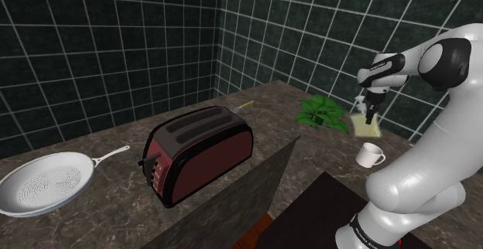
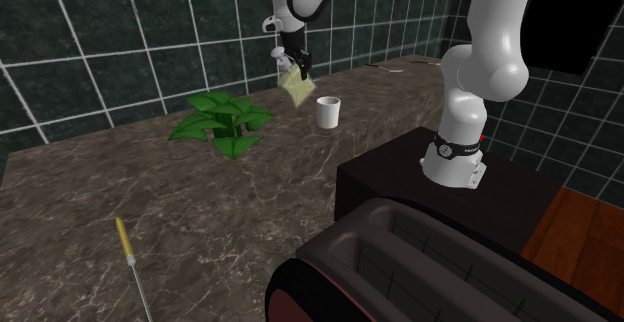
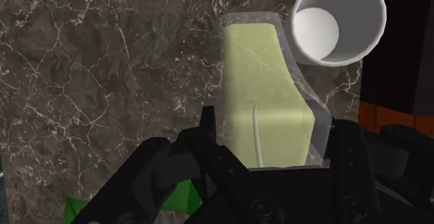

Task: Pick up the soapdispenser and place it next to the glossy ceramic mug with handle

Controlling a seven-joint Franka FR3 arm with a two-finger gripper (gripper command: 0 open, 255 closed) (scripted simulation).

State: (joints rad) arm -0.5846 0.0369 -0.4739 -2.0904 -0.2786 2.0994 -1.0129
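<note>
The soap dispenser is a clear bottle of pale yellow-green liquid. It hangs tilted from my black gripper, which is shut on its top. In the second exterior view the gripper holds the dispenser just behind and to the left of the white mug. In the shoulder view the mug with handle stands in front of the bottle. The wrist view looks down along the dispenser, clasped by the gripper, with the mug close beside its base. Whether the base touches the counter I cannot tell.
A green leafy plant lies on the marble counter beside the dispenser. A dark red toaster and a white pan sit further along. A yellow-handled tool lies on the counter. Tiled walls enclose the corner.
</note>
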